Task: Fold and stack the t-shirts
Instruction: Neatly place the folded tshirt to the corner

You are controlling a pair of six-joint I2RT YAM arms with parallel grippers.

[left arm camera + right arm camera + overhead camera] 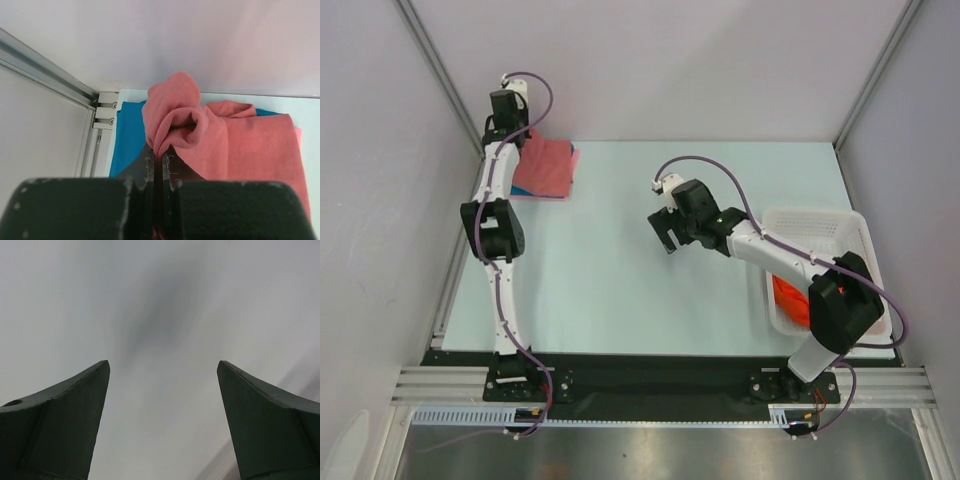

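- The left arm (500,250) ran up the left edge of the table (620,290) and reached into the far-left corner.
- The left gripper (161,164) had its jaws pressed together, pinching a bunched fold of the salmon-red t-shirt (250,150).
- The pinched cloth stood up above the fingertips as a rolled hump. The rest of that shirt lay flat.
- The stack sat in the far-left corner of the table, just beside the metal frame rail (45,65).
- The salmon-red t-shirt was on top of the stack.
- The teal-blue t-shirt (127,142) lay beneath it, showing along the stack's left side and as a sliver at the far edge.
- A thin strip of the light pink t-shirt (298,136) showed at the stack's right edge. Its place in the stack could not be told.
- The right gripper (162,370) had its fingers spread wide, with only a blurred pale surface seen between them.
- In the top view the right gripper hung over the table right of centre. It was well apart from the stack and nearer the basket.
- The white lattice basket (820,215) stood at the table's right edge.
- An orange-red t-shirt (788,298) lay crumpled in the basket's near-left part, partly hidden by the right arm (840,310).
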